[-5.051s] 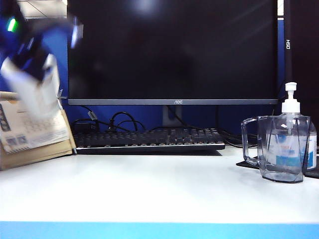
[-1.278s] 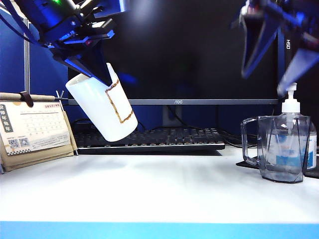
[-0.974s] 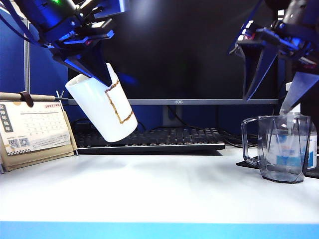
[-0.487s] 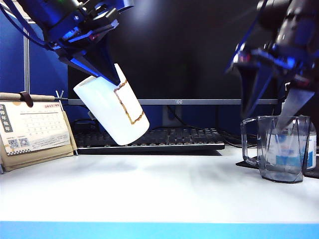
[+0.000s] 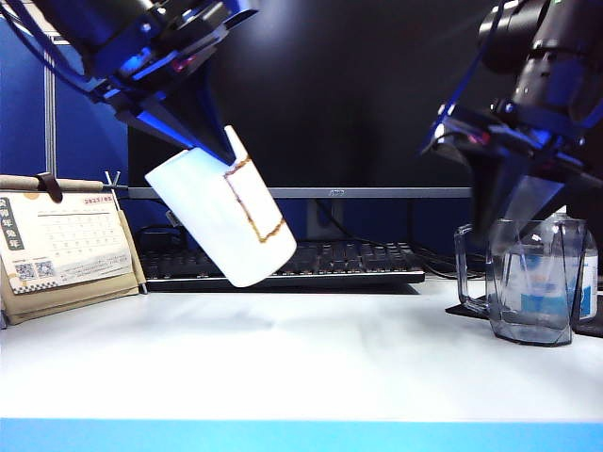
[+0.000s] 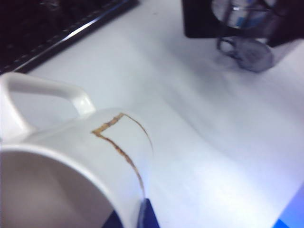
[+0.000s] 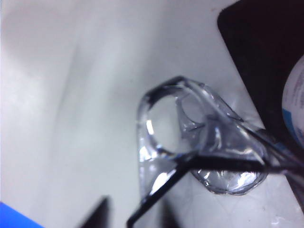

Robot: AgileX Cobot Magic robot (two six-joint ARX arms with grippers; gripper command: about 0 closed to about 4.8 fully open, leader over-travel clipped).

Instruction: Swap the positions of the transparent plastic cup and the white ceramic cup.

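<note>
The white ceramic cup (image 5: 226, 221) (image 6: 95, 156) hangs tilted above the table (image 5: 283, 367), left of the middle, with its gold outline facing forward. My left gripper (image 5: 215, 143) (image 6: 133, 219) is shut on its rim, one finger inside and one blue finger (image 6: 148, 216) outside. On the right stands the transparent plastic cup (image 5: 532, 282) (image 7: 190, 142), upright on the table. My right gripper (image 5: 513, 215) (image 7: 133, 213) has come down on it from above. Its jaws straddle the cup's wall at the rim and have closed in on it.
A clear pump bottle (image 5: 582, 273) (image 7: 295, 95) stands right behind the transparent cup on a black mat (image 5: 594, 328) (image 7: 256, 47). A keyboard (image 5: 330, 259) and a monitor (image 5: 330, 94) line the back. At far left leans a desk calendar (image 5: 61, 245).
My right gripper has sunk onto the transparent cup and its jaws have narrowed from wide open onto the rim. The left gripper has carried the white cup slightly right and down.
</note>
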